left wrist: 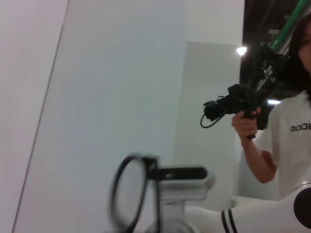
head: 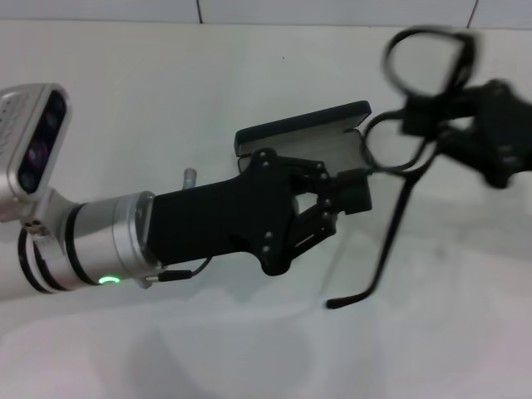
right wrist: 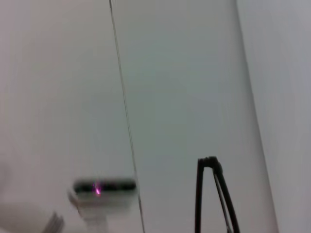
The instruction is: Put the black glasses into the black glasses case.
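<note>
The black glasses case (head: 303, 131) is open in the middle of the head view, its grey lining facing me. My left gripper (head: 349, 189) reaches in from the left and looks shut in the air above the case. To the right, my right gripper (head: 428, 125) holds the black glasses (head: 428, 58) in the air beside and above the case. One lens points up and a temple arm (head: 386, 249) hangs down toward the table. One lens of the glasses (left wrist: 127, 194) shows in the left wrist view. Their temple arms (right wrist: 216, 194) show in the right wrist view.
A white table (head: 166, 91) lies under both arms, with a tiled wall behind it. A small grey peg (head: 190, 176) stands by the left arm. A person (left wrist: 286, 131) holding a camera stands beyond the table in the left wrist view.
</note>
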